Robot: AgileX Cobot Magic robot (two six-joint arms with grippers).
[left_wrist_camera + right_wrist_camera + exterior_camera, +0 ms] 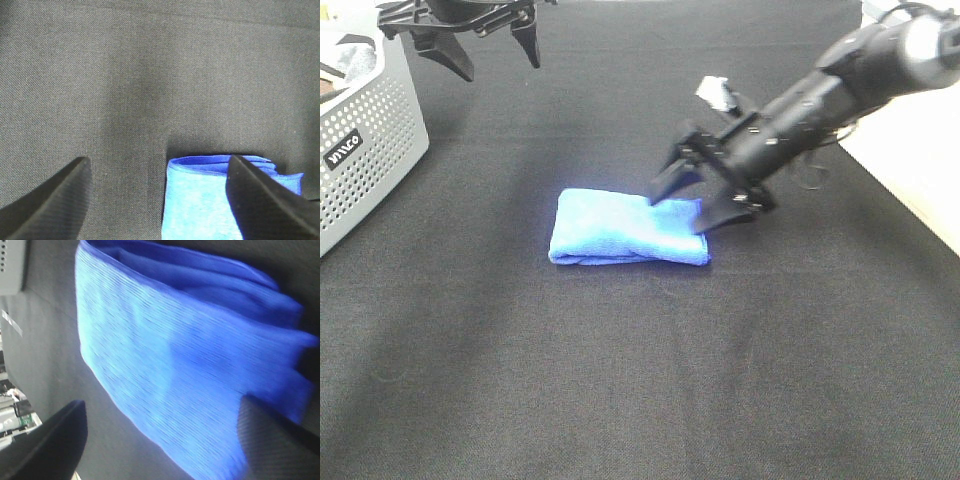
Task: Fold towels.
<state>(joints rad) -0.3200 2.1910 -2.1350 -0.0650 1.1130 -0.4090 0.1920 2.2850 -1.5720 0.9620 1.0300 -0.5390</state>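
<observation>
The royal-blue towel lies folded into a thick, narrow rectangle in the middle of the black table. My right gripper is low at the towel's right end, open, its fingers spread either side of that end and gripping nothing. In the right wrist view the towel fills the frame with its stacked layers showing, between the open fingertips. My left gripper hangs open and empty high at the back left, far from the towel. In its wrist view one end of the towel shows between the spread fingers.
A grey perforated basket stands at the left edge, with pale cloth inside. A pale tan surface borders the black table cover at the right. The basket's corner also shows in the right wrist view.
</observation>
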